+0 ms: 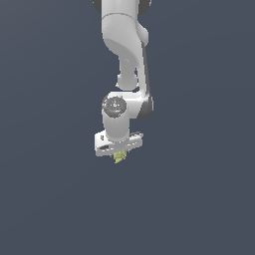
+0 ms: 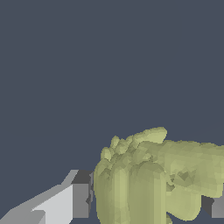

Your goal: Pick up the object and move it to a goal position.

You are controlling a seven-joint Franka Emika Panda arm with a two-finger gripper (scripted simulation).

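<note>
Wrist view shows the object [image 2: 153, 179], a mottled yellow-green lump, filling the gap between two grey fingers [image 2: 80, 200], which press against its sides, so the gripper [image 2: 146, 205] appears clenched on it. In the exterior view the object [image 1: 119, 157] hangs directly beneath the white gripper [image 1: 118, 151], at the end of the arm [image 1: 124, 60]. The step in hand looks like the carry: the grasp seems made, and the next move calls for transporting the object to the goal without loosening. No goal marker is visible. Count: one object, one arm, two fingers.
</note>
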